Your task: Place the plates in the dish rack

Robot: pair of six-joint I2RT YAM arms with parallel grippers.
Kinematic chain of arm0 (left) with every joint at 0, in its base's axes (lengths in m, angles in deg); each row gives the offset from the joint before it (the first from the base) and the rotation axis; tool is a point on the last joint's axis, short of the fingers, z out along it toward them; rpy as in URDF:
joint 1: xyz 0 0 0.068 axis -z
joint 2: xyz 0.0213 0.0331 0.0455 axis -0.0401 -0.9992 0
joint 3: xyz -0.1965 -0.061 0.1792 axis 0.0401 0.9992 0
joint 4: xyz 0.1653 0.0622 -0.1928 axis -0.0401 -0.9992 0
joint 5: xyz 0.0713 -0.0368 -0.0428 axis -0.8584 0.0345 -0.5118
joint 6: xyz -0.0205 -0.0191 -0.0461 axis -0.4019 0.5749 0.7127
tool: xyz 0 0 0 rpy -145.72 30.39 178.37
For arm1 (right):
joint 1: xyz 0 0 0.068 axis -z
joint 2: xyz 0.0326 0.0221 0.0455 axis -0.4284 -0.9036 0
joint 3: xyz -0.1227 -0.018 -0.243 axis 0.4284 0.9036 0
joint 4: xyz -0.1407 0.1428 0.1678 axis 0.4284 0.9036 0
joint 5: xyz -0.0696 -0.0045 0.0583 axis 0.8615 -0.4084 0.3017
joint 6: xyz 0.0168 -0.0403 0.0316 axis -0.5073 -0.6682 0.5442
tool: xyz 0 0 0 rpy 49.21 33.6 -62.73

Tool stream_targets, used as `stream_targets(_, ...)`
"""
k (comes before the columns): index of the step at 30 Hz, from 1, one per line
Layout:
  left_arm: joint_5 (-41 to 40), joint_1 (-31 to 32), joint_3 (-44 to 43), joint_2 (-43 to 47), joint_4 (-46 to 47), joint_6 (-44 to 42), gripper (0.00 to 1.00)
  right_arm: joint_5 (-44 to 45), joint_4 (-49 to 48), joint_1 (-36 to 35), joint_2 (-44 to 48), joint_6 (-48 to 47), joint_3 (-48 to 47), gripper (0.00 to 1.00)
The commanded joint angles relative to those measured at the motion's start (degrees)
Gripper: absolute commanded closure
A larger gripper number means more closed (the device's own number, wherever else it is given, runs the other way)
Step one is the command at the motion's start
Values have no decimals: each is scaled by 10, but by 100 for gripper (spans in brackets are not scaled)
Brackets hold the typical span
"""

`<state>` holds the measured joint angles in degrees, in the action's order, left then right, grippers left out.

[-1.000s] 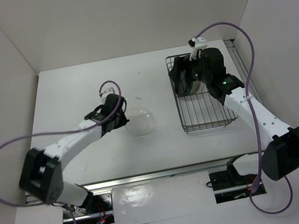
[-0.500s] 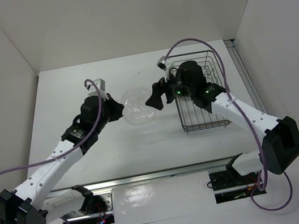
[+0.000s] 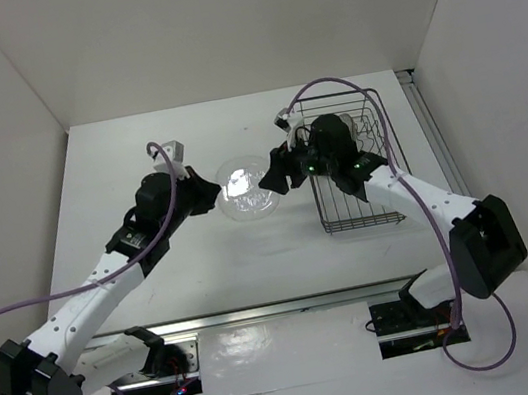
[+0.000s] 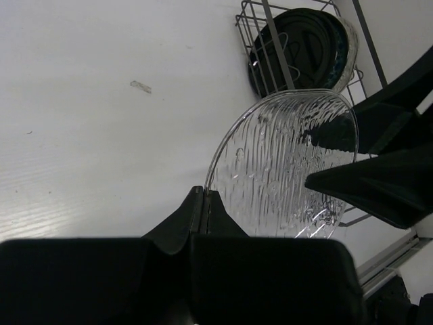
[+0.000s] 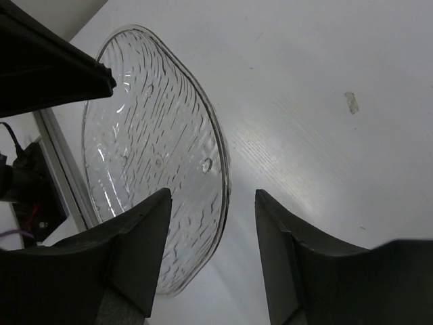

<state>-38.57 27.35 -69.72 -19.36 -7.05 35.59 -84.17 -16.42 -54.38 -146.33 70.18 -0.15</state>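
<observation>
A clear glass plate (image 3: 245, 188) hangs on edge above the table between the two arms. My left gripper (image 3: 211, 194) is shut on its rim, the jaws pinched at the plate's lower left edge (image 4: 205, 193). My right gripper (image 3: 269, 178) is open, one finger on each side of the plate's (image 5: 152, 149) opposite rim, with a gap showing on the right side (image 5: 213, 193). The dish rack (image 3: 359, 210) stands at the right. In the left wrist view a black plate (image 4: 304, 40) stands upright in the dish rack (image 4: 254, 20), with a lighter-rimmed plate (image 4: 348, 42) behind it.
A metal rail (image 3: 283, 308) runs along the near edge by the arm bases. White walls close in the table on three sides. A small scrap of tape (image 4: 141, 86) lies on the white tabletop left of the rack.
My left arm lifted the glass plate off the table. My right gripper left the rack, came to the plate's rim, and its jaws narrowed.
</observation>
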Motion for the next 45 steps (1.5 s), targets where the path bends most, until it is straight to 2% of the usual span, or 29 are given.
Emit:
stream_targets(1,37,-10,8,15,57,4,100,-38,-69,-4,-17,23,1,42)
stream_targets(3,50,-10,16,9,71,10,100,-64,-85,-4,-23,38,7,60)
stream_targets(4,58,-10,16,9,78,10,100,-73,-101,-4,-23,46,7,87)
stream_targets(5,58,-15,23,9,84,15,100,-73,-101,-4,-23,54,7,99)
stream_targets(7,52,-15,16,-4,74,15,100,-38,-83,-4,-23,54,-8,100)
stream_targets(8,38,-15,-6,-11,32,15,100,-7,-42,-4,-8,49,-18,100)
stream_targets(9,0,-15,-21,-29,2,22,77,38,-16,-4,2,37,-39,100)
stream_targets(10,-13,-15,-49,-40,-22,22,68,137,22,-4,27,37,-46,100)
stream_targets(11,-24,-15,-59,-50,-44,22,59,196,41,2,37,32,-54,100)
stream_targets(12,-40,-15,-65,-63,-73,22,37,244,58,9,48,32,-72,100)
stream_targets(13,-40,-15,-65,-63,-79,22,29,331,73,20,58,32,-82,100)
stream_targets(15,-35,-15,-65,-63,-72,27,17,402,112,54,85,18,-109,100)
stream_targets(18,-29,-15,-59,-63,-72,27,16,534,154,104,104,-18,-145,100)
stream_targets(21,-29,-15,-59,-68,-67,22,16,576,169,159,117,-26,-150,100)
stream_targets(24,-18,-15,-48,-68,-54,22,16,660,169,173,117,-26,-150,100)
stream_targets(29,2,-10,-41,-79,-48,28,16,654,141,213,85,-1,-113,100)
stream_targets(30,2,-5,-41,-79,-48,28,16,626,136,226,65,-1,-107,100)
stream_targets(36,8,-5,-36,-79,-37,28,15,578,136,250,-2,4,-121,100)
stream_targets(45,22,-5,-30,-85,-31,33,15,544,118,255,-45,10,-121,100)
